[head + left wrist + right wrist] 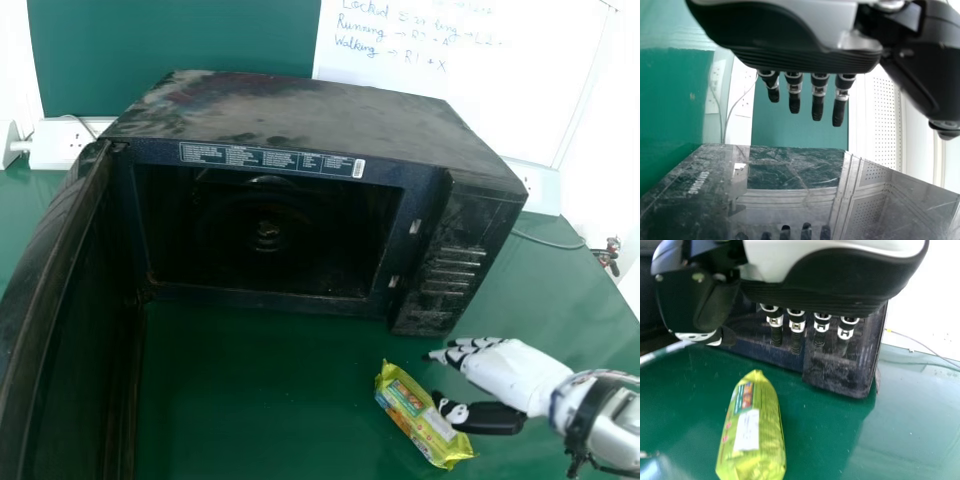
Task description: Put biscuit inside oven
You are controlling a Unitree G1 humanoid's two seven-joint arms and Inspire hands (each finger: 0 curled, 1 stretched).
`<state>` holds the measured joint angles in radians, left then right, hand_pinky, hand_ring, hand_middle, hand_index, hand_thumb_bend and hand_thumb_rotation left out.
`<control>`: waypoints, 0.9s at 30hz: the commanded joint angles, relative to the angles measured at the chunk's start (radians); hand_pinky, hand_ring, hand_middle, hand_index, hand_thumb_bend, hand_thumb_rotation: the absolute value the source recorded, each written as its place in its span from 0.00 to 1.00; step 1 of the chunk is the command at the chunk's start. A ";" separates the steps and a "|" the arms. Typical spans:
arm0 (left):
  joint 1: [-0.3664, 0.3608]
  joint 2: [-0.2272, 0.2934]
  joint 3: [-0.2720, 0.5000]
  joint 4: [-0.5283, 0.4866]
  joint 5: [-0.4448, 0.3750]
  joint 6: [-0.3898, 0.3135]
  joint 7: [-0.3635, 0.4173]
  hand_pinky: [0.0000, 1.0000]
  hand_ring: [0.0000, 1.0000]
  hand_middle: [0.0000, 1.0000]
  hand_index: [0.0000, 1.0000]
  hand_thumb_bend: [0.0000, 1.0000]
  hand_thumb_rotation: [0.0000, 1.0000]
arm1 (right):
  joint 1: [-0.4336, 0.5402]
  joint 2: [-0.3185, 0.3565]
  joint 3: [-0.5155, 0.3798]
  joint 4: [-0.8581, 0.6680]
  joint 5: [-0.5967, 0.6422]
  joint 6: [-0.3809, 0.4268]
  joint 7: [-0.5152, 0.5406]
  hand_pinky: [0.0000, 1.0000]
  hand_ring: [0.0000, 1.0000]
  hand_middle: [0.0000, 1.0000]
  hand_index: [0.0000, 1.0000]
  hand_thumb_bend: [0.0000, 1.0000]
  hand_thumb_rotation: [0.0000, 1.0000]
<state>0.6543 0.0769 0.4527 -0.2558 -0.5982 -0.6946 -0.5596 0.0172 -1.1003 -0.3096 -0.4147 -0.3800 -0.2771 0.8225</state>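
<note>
My right hand (513,375) is over the table at the lower right, fingers straight and thumb apart, its thumb tip over the right edge of the yellow-green biscuit packet (408,402). The packet lies on the table in front of the oven (320,115), whose door stands open on the left and whose cavity is dark. In the right wrist view my right hand (796,326) has its fingers extended, with the biscuit packet (757,430) lying free of them. In the left wrist view my left hand (818,95) has straight fingers and holds nothing, near the oven door's glossy surface (790,175).
The open oven door (50,320) takes up the left side of the green table (260,400). Behind the oven are a whiteboard (460,80) and a wall socket (62,143). A cable (548,240) lies on the table to the oven's right.
</note>
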 commanded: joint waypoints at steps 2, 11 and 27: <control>0.012 -0.002 -0.008 0.002 0.001 -0.002 -0.007 1.00 0.93 0.97 1.00 1.00 1.00 | -0.003 -0.017 0.037 -0.031 -0.054 0.027 0.015 0.95 0.92 0.97 1.00 0.51 0.83; 0.018 -0.008 -0.009 0.002 0.020 -0.013 -0.005 1.00 0.94 0.99 1.00 1.00 1.00 | 0.008 0.039 0.085 -0.083 -0.150 0.095 -0.012 0.98 0.94 0.98 1.00 0.58 0.84; 0.000 0.014 0.000 0.055 -0.018 -0.045 -0.066 1.00 0.97 1.00 1.00 1.00 1.00 | -0.003 0.055 0.098 -0.061 -0.138 0.101 -0.043 0.99 0.96 0.98 1.00 0.77 0.82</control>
<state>0.6477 0.0847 0.4492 -0.2070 -0.6098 -0.7363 -0.6222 0.0172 -1.0519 -0.2174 -0.4835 -0.5210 -0.1721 0.7920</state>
